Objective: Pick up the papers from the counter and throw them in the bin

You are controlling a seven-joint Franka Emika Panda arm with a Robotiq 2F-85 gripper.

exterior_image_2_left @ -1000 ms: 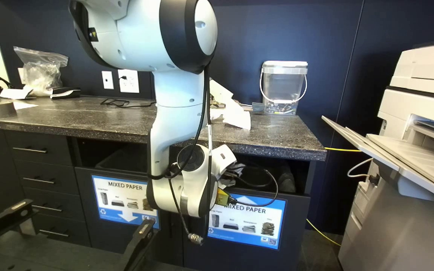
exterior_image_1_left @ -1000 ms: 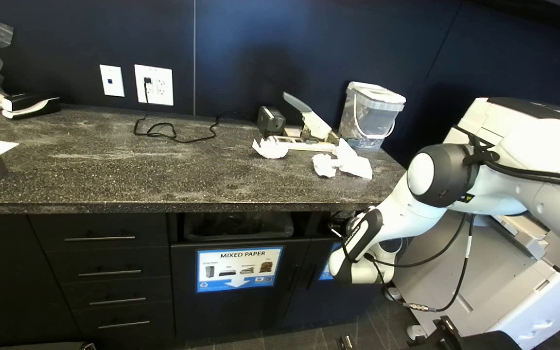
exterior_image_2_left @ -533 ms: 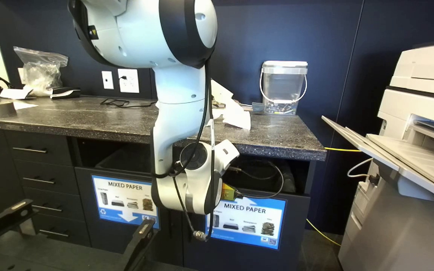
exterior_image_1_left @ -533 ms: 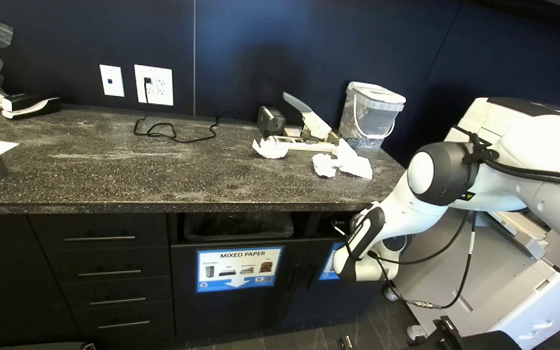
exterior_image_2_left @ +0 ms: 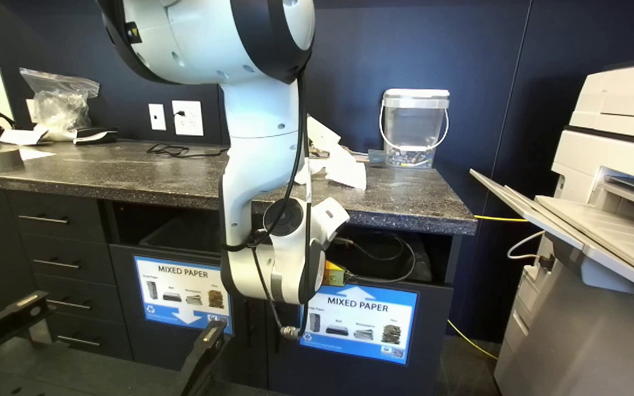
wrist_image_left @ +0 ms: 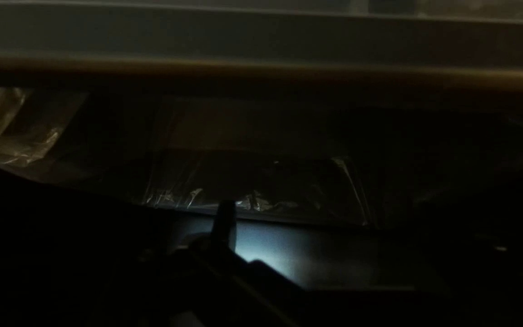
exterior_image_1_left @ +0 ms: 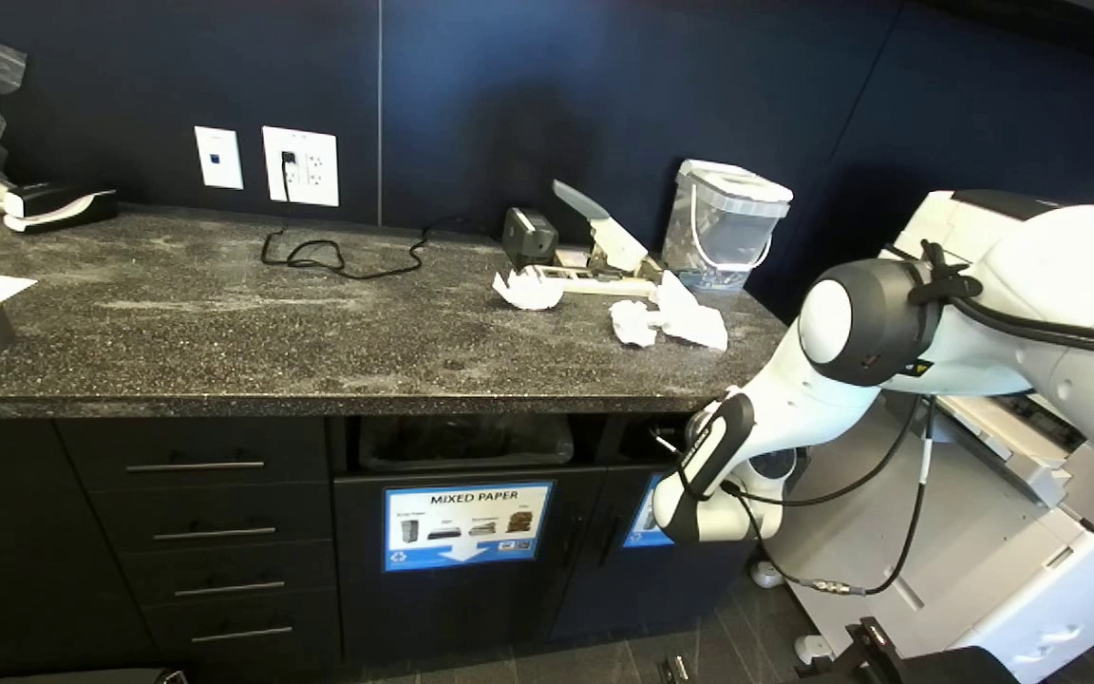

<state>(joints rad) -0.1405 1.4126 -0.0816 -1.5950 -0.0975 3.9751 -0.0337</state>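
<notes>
White crumpled papers lie on the dark speckled counter point(exterior_image_1_left: 319, 342): a piece point(exterior_image_1_left: 531, 290) by the pale desk tool, a crumpled ball point(exterior_image_1_left: 634, 325) and a flatter piece point(exterior_image_1_left: 692, 316) near the right end. In an exterior view the arm partly covers these papers point(exterior_image_2_left: 346, 169). The bin point(exterior_image_2_left: 432, 330) is the dark front with the mostly blue label; my wrist point(exterior_image_2_left: 273, 275) stands at its slot. My gripper point(wrist_image_left: 329, 218) is hidden from both exterior views. In the very dark wrist view one finger point(wrist_image_left: 225, 225) shows, apart from anything, its partner lost in shadow. No paper shows there.
A twin front with a whiter label point(exterior_image_1_left: 466, 527) stands beside the bin. The countertop edge point(exterior_image_2_left: 416, 220) overhangs the slot. At the counter's back are a translucent bucket point(exterior_image_2_left: 413, 129) and a black cable point(exterior_image_1_left: 348, 266). A printer point(exterior_image_2_left: 597, 203) stands to the right.
A second ago, crumpled whitish paper showed beside my wrist at the slot; half a second ago and now it does not. The wrist has risen slightly. The papers on the counter have not moved.
</notes>
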